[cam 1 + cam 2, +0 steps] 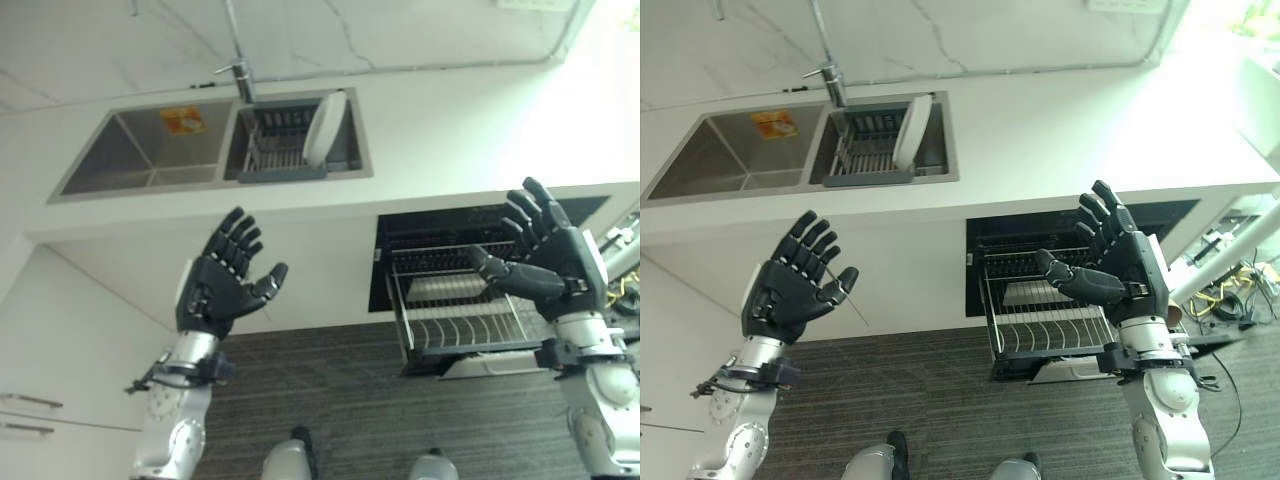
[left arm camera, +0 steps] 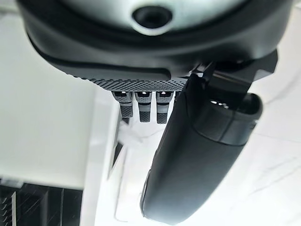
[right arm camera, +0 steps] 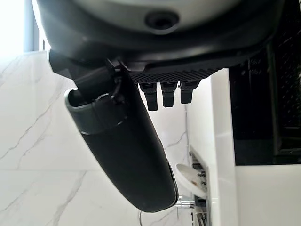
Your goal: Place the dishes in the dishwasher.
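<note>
A white plate [image 1: 325,127] stands on edge in a dark drying rack [image 1: 275,150] inside the sink's right basin; the right wrist view catches the plate [image 3: 190,179] too. Under the counter the dishwasher [image 1: 480,225] is open, its wire rack [image 1: 462,322] pulled out and holding no dishes. My left hand [image 1: 222,280] is raised in front of the cabinet, palm inward, fingers spread, holding nothing. My right hand [image 1: 548,255] is raised over the pulled-out rack, fingers spread and holding nothing as well.
A double steel sink [image 1: 150,150] with a tap [image 1: 238,75] is set in the white counter [image 1: 470,130]. An orange label is stuck in the left basin. White cabinet fronts [image 1: 60,340] stand at the left, over grey floor [image 1: 330,400].
</note>
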